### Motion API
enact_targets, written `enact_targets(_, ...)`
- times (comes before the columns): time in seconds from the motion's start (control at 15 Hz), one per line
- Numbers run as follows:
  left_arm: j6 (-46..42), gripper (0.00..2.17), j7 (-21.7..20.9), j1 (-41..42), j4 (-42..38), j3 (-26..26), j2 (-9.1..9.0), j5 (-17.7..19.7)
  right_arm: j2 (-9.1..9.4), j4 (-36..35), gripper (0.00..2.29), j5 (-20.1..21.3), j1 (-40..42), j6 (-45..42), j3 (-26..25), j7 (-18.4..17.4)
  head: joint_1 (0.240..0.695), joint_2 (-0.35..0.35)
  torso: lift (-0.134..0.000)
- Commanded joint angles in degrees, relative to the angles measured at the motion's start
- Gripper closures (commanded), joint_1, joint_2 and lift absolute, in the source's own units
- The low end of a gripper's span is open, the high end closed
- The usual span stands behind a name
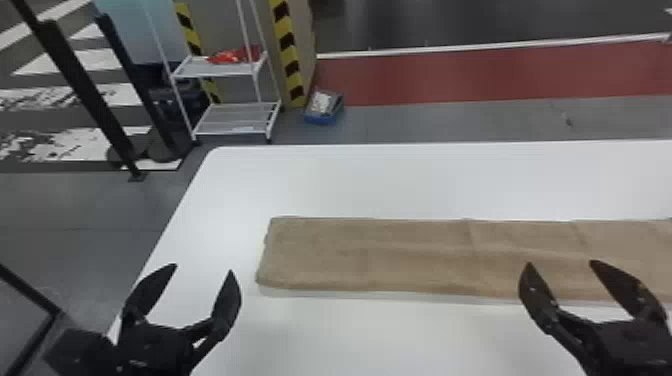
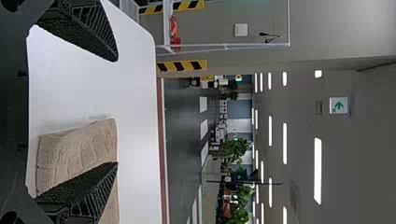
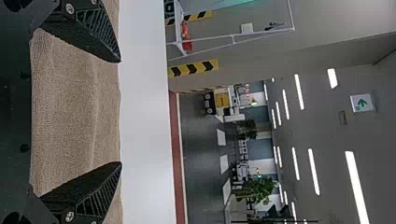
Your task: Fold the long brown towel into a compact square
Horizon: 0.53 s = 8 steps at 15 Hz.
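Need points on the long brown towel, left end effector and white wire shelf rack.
long brown towel (image 1: 400,255): head view, middle of its upper face
left black two-fingered end effector (image 1: 204,266): head view, midway between its fingertips
white wire shelf rack (image 1: 235,119): head view, its lower shelf

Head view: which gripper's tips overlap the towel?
The right gripper: both its fingertips show against the brown towel; those of the left gripper are left of the towel's left end.

The head view looks down, wrist views (closer) across the same table (image 1: 380,182).
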Motion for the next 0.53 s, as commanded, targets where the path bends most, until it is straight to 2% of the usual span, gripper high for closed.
enact_targets(0.0,0.0,0.08,0.0,0.0,0.1,0.0,-0.15,0.0,-0.03,0.2,0.1,0.0,0.0,0.0,0.0,0.0,0.695,0.17,-0.123)
enact_targets(0.33,0.3,0.09,0.1,-0.4,-0.3,-0.5,-0.15,0.4,-0.03,0.4,0.1,0.0,-0.1,0.0,0.0,0.0,0.695,0.17,-0.123)
enact_targets(0.47,5.1,0.09,-0.4,-2.0,-1.0,-0.6,-0.15,1.1,-0.03,0.5,0.1,0.0,0.0,0.0,0.0,0.0,0.695,0.166,-0.123)
